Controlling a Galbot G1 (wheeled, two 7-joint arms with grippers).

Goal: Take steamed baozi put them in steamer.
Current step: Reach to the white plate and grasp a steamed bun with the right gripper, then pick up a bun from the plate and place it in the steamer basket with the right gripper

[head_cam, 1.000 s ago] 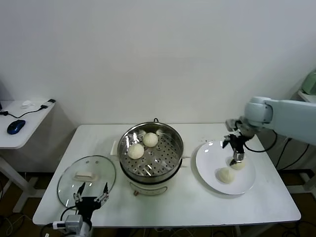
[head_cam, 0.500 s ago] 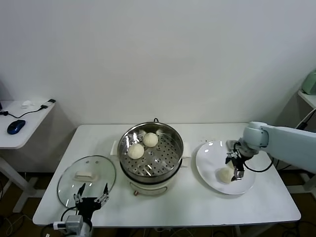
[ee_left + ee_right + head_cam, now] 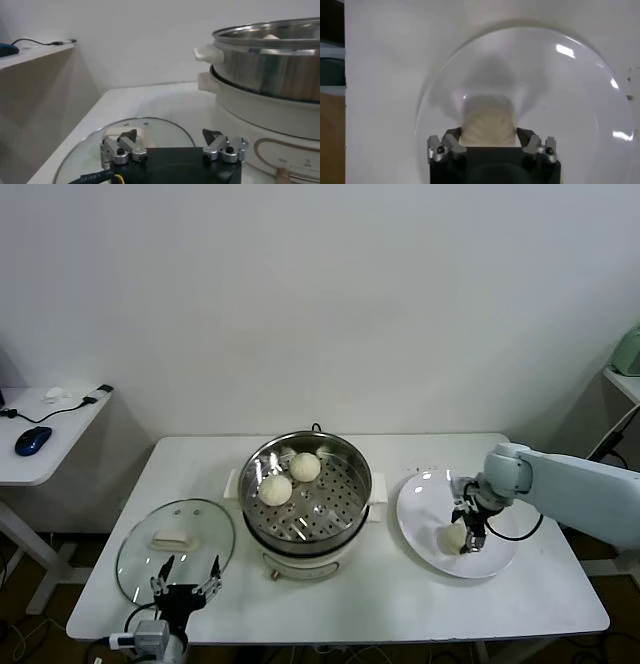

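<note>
The steamer [image 3: 335, 502] stands mid-table with two baozi in it, one [image 3: 275, 489] nearer the front left and one [image 3: 305, 467] behind it. A third baozi [image 3: 454, 537] lies on the white plate [image 3: 425, 494] to the right. My right gripper [image 3: 468, 529] is down on the plate. In the right wrist view it [image 3: 488, 141] is open, with its fingers on either side of that baozi [image 3: 487, 122]. A fourth baozi does not show. My left gripper [image 3: 185, 584] is parked open over the glass lid [image 3: 140, 554], and shows in the left wrist view [image 3: 170, 142].
The glass lid [image 3: 145, 127] lies flat at the table's front left, beside the steamer [image 3: 270, 70]. A side desk with a blue mouse [image 3: 32, 439] stands to the far left. A pale green object [image 3: 628, 349] sits at the far right edge.
My right arm has come straight down over the plate, to the near baozi. The far baozi has gone from sight. The left arm has not moved.
</note>
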